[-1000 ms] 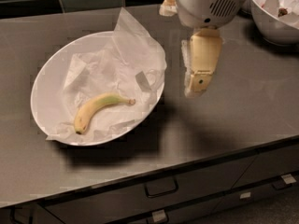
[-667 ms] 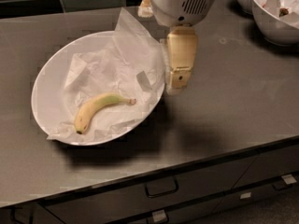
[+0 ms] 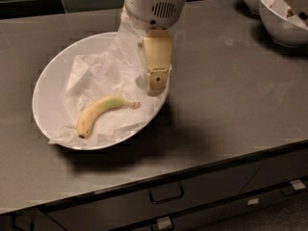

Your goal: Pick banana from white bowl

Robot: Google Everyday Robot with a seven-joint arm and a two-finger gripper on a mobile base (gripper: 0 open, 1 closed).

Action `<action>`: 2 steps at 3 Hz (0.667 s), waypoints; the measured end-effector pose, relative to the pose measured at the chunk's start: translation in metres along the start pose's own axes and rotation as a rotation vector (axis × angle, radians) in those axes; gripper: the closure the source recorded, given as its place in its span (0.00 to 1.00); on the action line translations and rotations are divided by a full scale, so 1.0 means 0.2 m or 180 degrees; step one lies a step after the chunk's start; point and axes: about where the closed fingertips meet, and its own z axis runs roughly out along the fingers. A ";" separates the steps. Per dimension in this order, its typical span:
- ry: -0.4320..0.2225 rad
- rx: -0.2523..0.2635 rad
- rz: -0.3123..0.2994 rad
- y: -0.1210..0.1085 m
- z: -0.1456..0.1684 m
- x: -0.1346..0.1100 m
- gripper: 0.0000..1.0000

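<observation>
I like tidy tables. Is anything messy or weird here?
Nothing is spilled or broken. The paper in the white bowl is crumpled and pokes over the near rim. The banana lies on it. The tool hangs over the bowl's right side.

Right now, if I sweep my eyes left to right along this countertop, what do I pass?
The left rim of the white bowl → the banana lying on the paper inside it → the gripper, hanging over the bowl's right side → grey countertop → two smaller bowls at the far right corner.
</observation>
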 end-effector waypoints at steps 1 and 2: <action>-0.0015 -0.0068 0.0231 -0.04 0.21 -0.04 0.00; -0.0024 -0.0084 0.0215 -0.07 0.24 -0.07 0.00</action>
